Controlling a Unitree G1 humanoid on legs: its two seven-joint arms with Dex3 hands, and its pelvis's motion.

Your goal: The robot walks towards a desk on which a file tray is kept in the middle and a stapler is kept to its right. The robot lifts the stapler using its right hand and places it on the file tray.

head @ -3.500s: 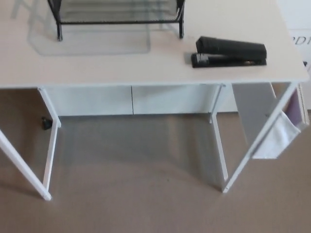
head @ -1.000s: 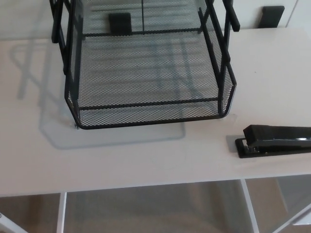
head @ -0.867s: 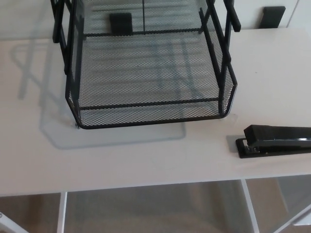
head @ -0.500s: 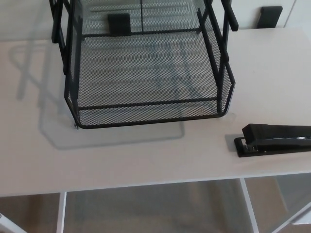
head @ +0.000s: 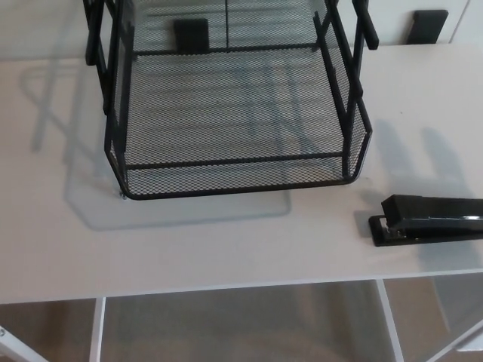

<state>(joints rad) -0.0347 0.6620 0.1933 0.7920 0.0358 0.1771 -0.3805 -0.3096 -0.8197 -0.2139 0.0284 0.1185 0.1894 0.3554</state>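
Stapler [head: 434, 217] near the front edge of the desk [head: 226, 249], right of the file tray [head: 226, 161]; right hand out of view, state untellable; a misjudged reach could knock the stapler off.

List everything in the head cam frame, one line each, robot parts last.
desk: 1, white top, fills most of the frame; near edge runs across the bottom
desk legs: white, showing below the near edge at left and right
file tray: 1, black wire mesh, middle of the desk, top cut off by the frame
stapler: 1, black, lying flat on the desk right of the tray, apart from it, right end out of frame
black blocks: 2, beyond the desk's far edge, one at top right, one seen through the tray mesh; cannot tell what they are
floor: brownish, seen under the desk
left hand: not in view
right hand: not in view
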